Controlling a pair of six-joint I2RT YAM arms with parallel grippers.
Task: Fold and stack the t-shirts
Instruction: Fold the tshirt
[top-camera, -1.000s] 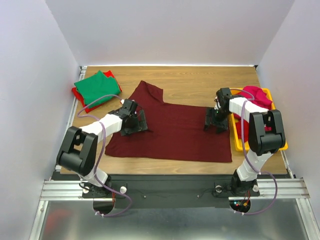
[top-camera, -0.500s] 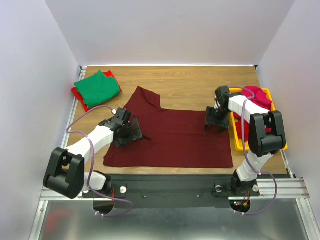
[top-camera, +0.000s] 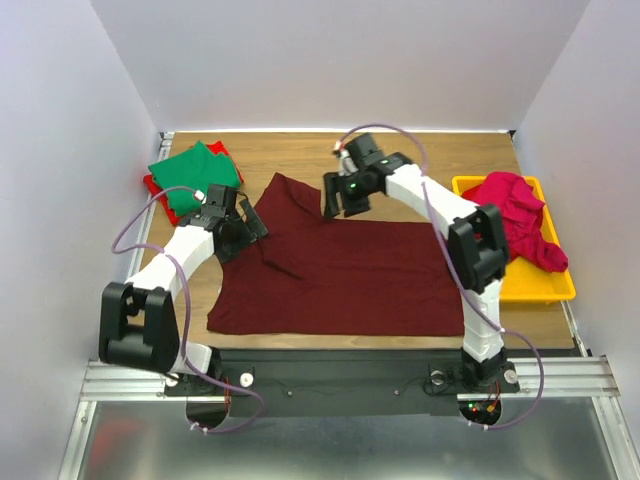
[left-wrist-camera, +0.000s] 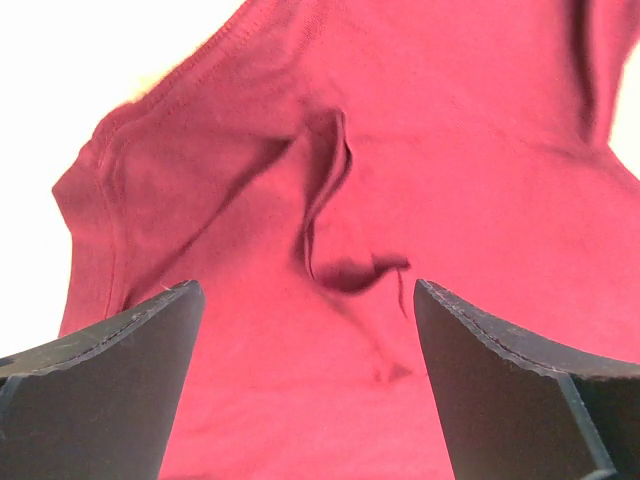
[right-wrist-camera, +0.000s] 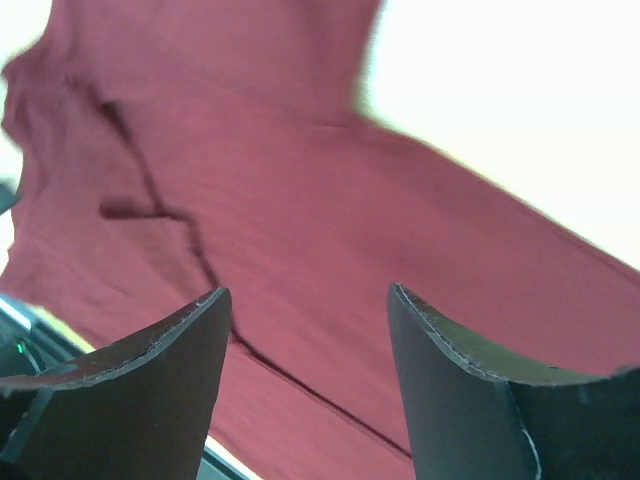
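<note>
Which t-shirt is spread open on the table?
The dark maroon t-shirt; the green one lies folded on the red one, the pink one is bunched in the yellow tray.

The table (top-camera: 470, 160) showed bare wood along its far edge, between the green t-shirt (top-camera: 190, 172) in the left corner and the yellow tray (top-camera: 545, 291) heaped with a pink t-shirt (top-camera: 515, 215) at right. The right arm (top-camera: 437, 200) slanted over the right half of the flat maroon t-shirt (top-camera: 350, 275); the left arm (top-camera: 175, 255) flanked its left edge.
</note>
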